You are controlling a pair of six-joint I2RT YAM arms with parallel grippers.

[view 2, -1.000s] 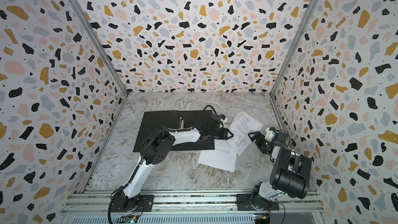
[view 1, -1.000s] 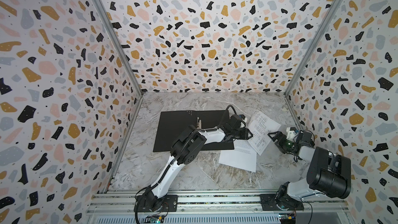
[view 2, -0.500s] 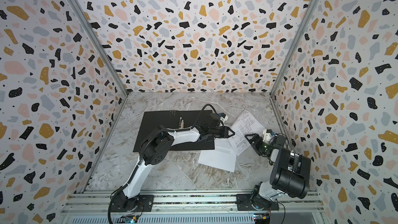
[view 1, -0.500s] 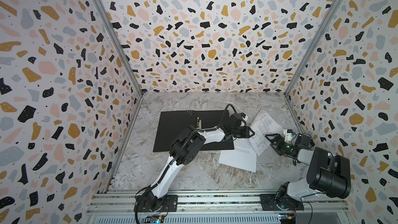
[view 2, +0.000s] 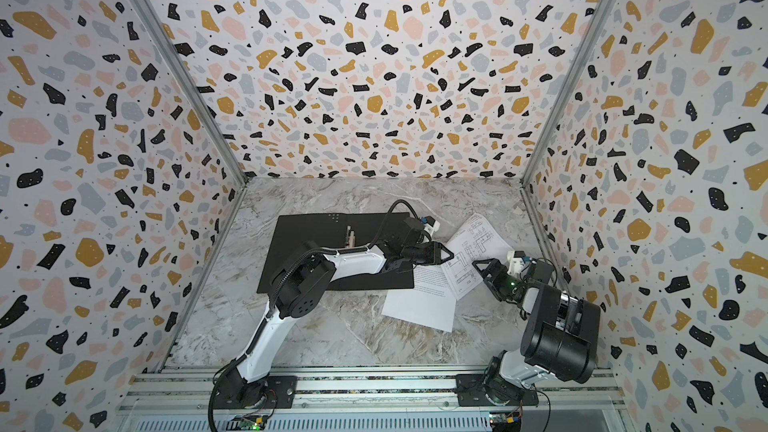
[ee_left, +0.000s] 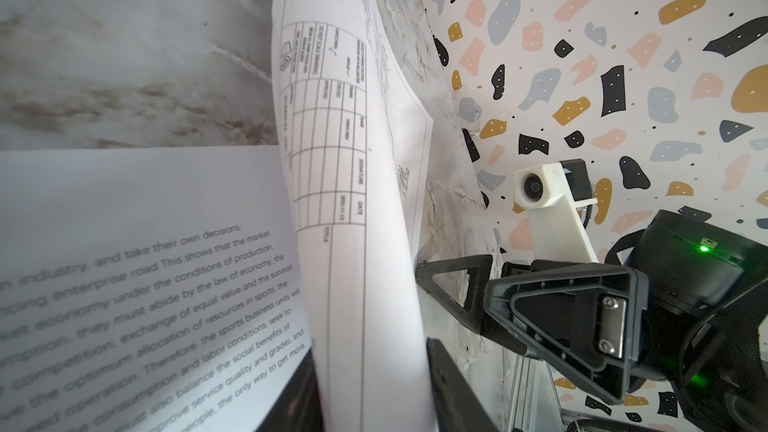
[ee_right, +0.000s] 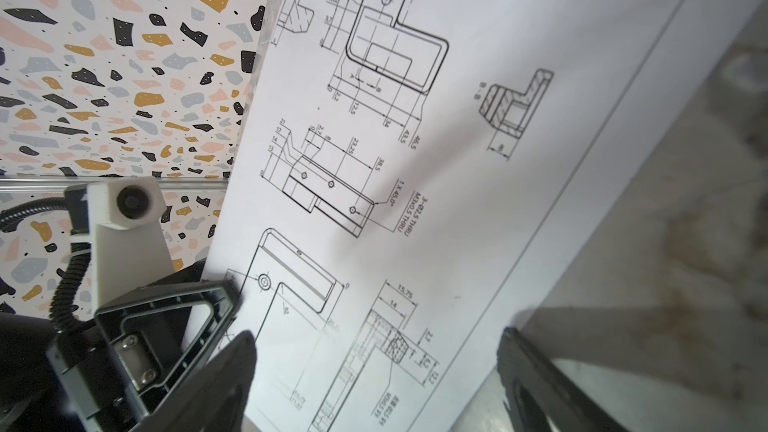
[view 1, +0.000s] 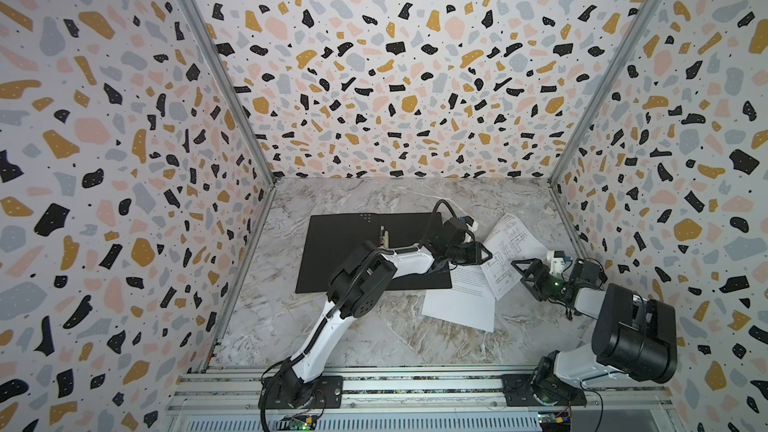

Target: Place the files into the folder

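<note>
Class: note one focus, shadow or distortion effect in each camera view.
Left wrist view: the text sheet blurs toward the camera; the drawing sheet has a legible title block. Right wrist view: the drawing lines are sharp, with a soft diagonal shadow across them; the marble table is out of focus. Both top views: the wide lens makes the corner posts lean outward.

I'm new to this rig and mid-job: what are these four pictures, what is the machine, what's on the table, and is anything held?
The machine is two robot arms, each ending in a two-fingered gripper. Two pictures look down from overhead, nearly alike; two come from cameras on the arms' wrists. On the table lie an open black folder, a text sheet flat beside it, and a drawing sheet. The left gripper pinches the drawing sheet, its edge raised. The right gripper is open beside that sheet, holding nothing.
</note>
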